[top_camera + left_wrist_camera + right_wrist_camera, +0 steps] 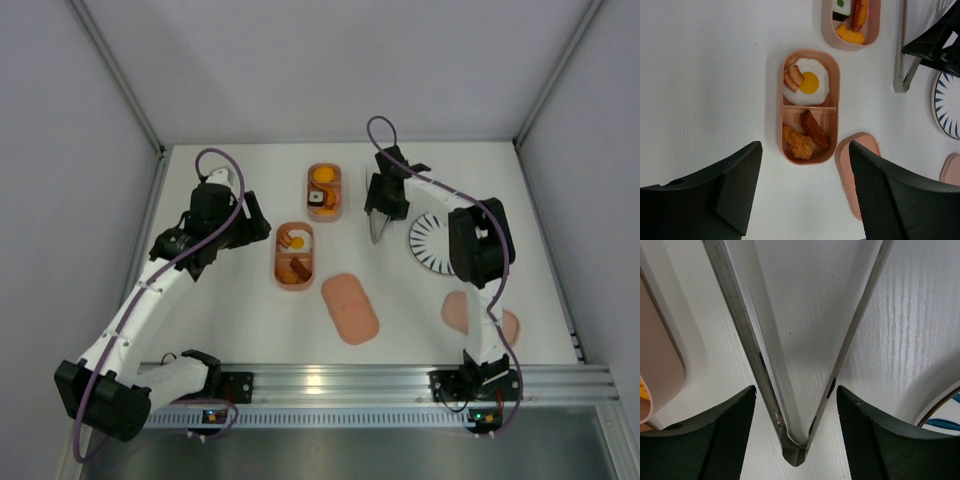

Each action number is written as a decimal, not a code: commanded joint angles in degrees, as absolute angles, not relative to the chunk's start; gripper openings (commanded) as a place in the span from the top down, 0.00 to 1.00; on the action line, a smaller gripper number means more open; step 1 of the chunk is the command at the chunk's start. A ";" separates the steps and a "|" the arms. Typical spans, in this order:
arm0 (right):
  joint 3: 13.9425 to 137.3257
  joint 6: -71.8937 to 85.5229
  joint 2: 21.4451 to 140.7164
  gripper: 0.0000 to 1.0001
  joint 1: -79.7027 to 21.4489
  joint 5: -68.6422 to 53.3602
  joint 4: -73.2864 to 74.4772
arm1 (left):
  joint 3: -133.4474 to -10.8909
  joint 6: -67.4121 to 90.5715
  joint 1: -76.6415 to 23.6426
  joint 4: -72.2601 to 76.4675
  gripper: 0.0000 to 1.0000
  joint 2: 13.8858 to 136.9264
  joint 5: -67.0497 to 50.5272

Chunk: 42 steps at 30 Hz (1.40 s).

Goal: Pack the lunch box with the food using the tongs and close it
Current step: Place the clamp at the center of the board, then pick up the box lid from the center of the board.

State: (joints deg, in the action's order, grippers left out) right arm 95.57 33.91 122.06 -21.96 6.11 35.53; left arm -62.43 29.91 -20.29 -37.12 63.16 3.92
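food point(807, 85) fills the lunch box point(836, 100) trays at top-view centre, so packing looks done: right gripper point(794, 395) straddles the tongs point(794, 452) just right of them, pinching or not i cannot tell, left gripper point(805, 150) spread, empty; next needs lid point(350, 307) pickup.

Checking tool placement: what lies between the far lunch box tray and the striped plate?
The tongs lie there, with the right gripper straddling them, jaws open. The top view shows this; the rest of the stretch is bare table.
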 commanded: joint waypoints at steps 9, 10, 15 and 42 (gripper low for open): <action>91.59 32.87 111.83 0.32 -21.71 4.39 31.90 | -64.77 30.94 -20.04 -36.38 0.23 63.81 5.10; 89.67 32.78 110.06 0.32 -21.80 4.66 31.56 | -64.78 30.94 -20.04 -36.39 0.22 63.55 5.01; 80.26 31.99 96.53 0.34 -27.49 6.05 31.20 | -64.25 30.15 -20.04 -35.95 0.22 62.58 4.22; 46.68 47.11 80.68 0.46 -56.16 18.55 32.96 | -61.87 28.92 -20.04 -36.39 0.21 58.09 -0.88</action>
